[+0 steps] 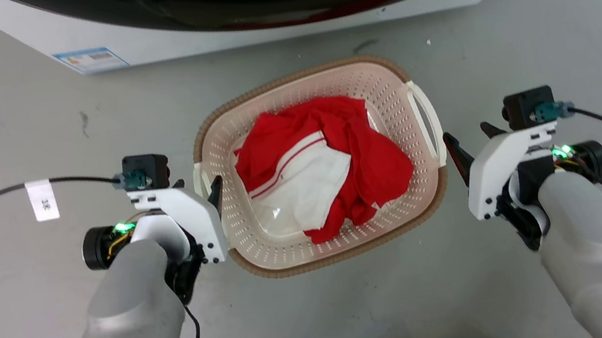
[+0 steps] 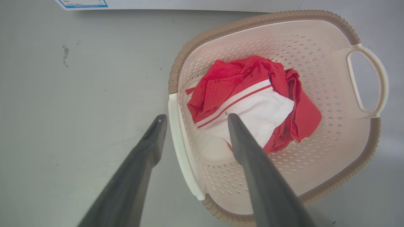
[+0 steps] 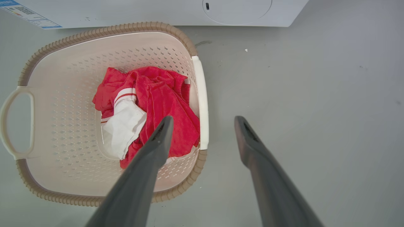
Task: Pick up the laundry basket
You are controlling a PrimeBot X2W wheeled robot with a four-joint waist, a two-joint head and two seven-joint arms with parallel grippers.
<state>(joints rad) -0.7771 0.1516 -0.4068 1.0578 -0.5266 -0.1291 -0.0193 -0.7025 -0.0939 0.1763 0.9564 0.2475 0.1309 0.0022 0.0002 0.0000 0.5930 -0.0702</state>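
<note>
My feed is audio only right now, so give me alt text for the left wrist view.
The open left end effector frames the near white handle of the laundry basket, one dark finger over the gray floor, the other over the basket's inside. A crumpled red and white garment lies in the basket.

The left claw [image 1: 198, 184] and right claw [image 1: 465, 132] each carry two long, dark grey tapering fingers [image 2: 134, 176] set in a white angular plastic housing [image 1: 193, 219] dotted with dark screws. Behind each claw sits a black boxy camera block [image 1: 145, 170] with a teal plug, trailing a thin black cable [image 1: 3, 191] with a white paper tag [image 1: 42, 199] (marked in dark ink). A green light [image 1: 122, 226] glows beside a black cylindrical motor cap [image 1: 95, 249], ahead of the smooth pale grey forearm shell [image 1: 127, 317].
</note>
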